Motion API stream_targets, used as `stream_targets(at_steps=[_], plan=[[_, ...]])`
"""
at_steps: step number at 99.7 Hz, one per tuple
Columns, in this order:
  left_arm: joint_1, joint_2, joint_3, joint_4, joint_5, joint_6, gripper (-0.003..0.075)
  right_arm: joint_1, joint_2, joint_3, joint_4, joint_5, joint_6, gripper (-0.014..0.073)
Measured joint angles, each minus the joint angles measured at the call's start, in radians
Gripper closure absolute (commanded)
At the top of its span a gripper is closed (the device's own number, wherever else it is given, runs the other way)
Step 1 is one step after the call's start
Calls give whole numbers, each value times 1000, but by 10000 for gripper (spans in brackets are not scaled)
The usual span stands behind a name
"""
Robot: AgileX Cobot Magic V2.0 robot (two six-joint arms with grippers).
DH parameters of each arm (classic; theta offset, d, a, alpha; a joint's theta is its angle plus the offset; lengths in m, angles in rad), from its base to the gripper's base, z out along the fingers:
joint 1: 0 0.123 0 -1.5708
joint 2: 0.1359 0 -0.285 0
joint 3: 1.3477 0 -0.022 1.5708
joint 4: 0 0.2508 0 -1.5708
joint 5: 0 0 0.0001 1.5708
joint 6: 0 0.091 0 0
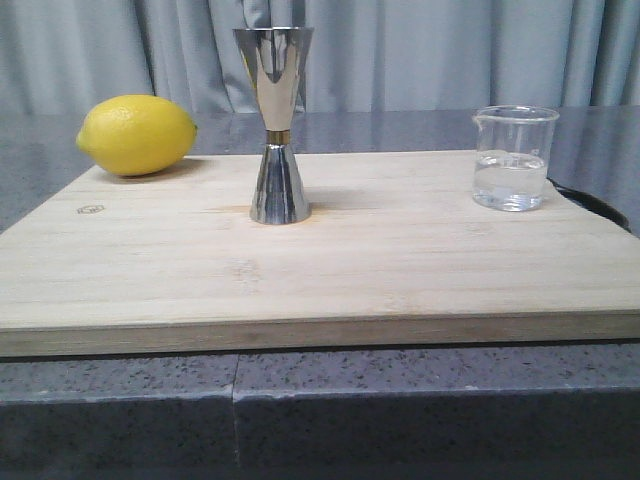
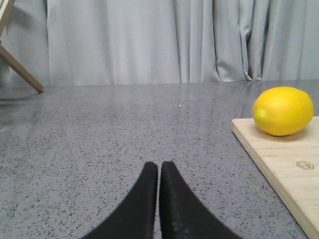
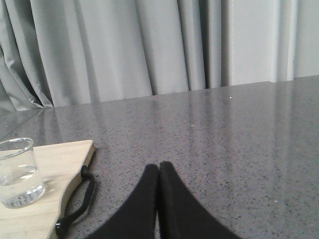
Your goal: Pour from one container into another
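Standing upright near the middle of the wooden board [image 1: 400, 260] was the steel jigger [image 1: 276, 125], two polished cones joined at a narrow gold band, wide mouth up; the glass beaker [image 1: 513, 158] stood upright well to its right, close to the board's right edge, spout turned toward the jigger, clear liquid filling roughly its lower half; a yellow lemon [image 1: 137, 134] lay at the board's far left corner, well apart from both vessels; the board rested on a grey speckled counter [image 1: 420, 395] with pale curtains [image 1: 420, 50] behind. Neither arm showed in the front view. Left gripper [image 2: 159, 169]: black fingers pressed together, nothing between them, low over bare counter off the board's left side, lemon and board corner in its view. Right gripper [image 3: 158, 172]: fingers likewise closed together and empty, over the counter off the board's right side; beaker visible on the board's edge in its view, beside a black strap [image 3: 79, 204] looped at the board's end.
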Motion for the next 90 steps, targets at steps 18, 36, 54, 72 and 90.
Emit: stream_targets(at_steps=[18, 36, 54, 72, 90], plan=[[0, 0, 0, 0, 0, 0, 739, 0, 0, 0, 0, 0, 0, 665], [0, 0, 0, 0, 0, 0, 739, 0, 0, 0, 0, 0, 0, 665], [0, 0, 0, 0, 0, 0, 739, 0, 0, 0, 0, 0, 0, 665], [0, 0, 0, 0, 0, 0, 739, 0, 0, 0, 0, 0, 0, 665], [0, 0, 0, 0, 0, 0, 739, 0, 0, 0, -11, -8, 0, 665]])
